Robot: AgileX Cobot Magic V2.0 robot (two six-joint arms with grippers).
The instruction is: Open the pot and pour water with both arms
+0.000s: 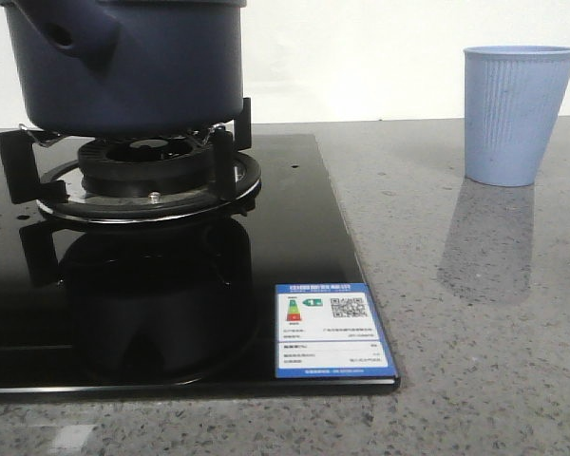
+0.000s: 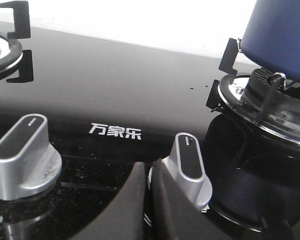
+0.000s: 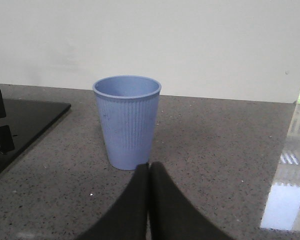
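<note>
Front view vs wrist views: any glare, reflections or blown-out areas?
Front view: the glossy black glass cooktop mirrors the burner, and the light blue ribbed cup reflects faintly on the grey speckled stone counter. Left wrist view: background wall blown out white. Right wrist view: bright window glare on the counter's edge.

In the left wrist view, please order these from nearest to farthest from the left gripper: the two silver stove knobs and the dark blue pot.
1. The silver oval knob right beside the left gripper, nearest.
2. The other silver oval knob, farther along the black glass stove.
3. The large round navy-blue matte pot on its burner, farthest.
</note>
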